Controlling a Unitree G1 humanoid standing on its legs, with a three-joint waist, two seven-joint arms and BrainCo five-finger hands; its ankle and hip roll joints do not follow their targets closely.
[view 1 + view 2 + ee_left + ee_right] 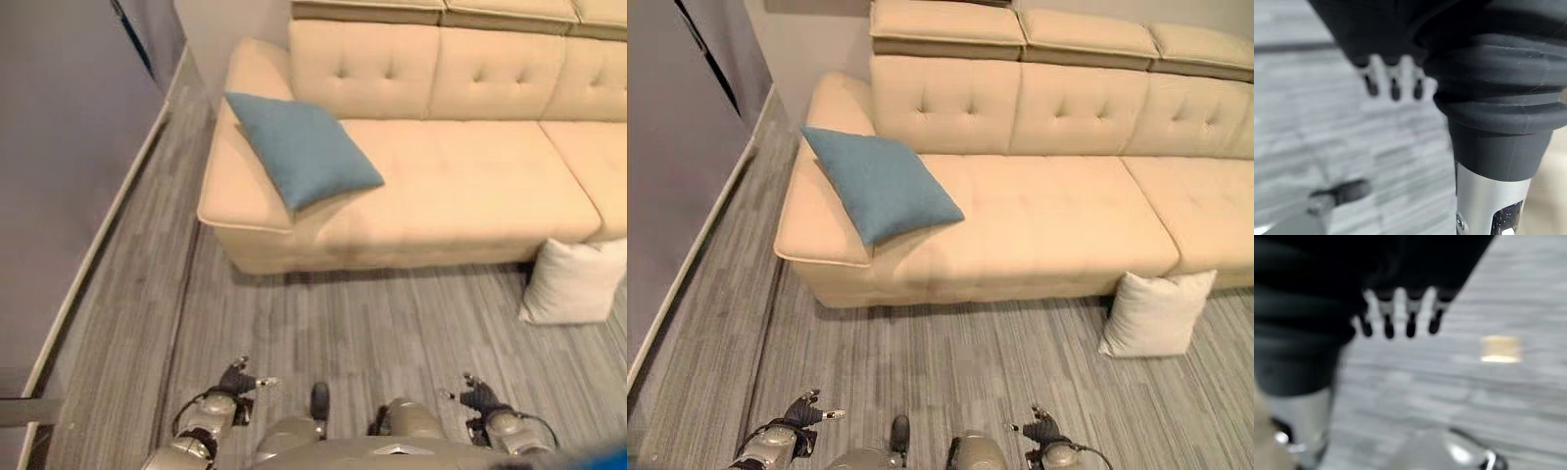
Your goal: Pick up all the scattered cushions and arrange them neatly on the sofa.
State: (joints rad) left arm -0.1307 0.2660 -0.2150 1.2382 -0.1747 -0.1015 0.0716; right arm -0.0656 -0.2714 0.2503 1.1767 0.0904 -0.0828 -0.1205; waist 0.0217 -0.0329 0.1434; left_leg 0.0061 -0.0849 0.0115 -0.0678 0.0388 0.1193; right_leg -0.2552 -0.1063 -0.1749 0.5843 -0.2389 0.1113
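A blue cushion [302, 147] leans on the left armrest of the beige sofa [460, 186], partly on the seat. On the floor a white cushion [575, 282] stands against the sofa's front, to the right. My left hand [237, 378] hangs low at the bottom left, far from both cushions, with straight fingers [1395, 87] over bare floor and nothing in them. At the bottom right my right hand [478, 397] also hangs low, its fingers [1410, 320] relaxed and empty.
Grey wood-look floor [372, 323] lies between me and the sofa. A grey wall [59, 147] with a pale skirting board runs along the left side.
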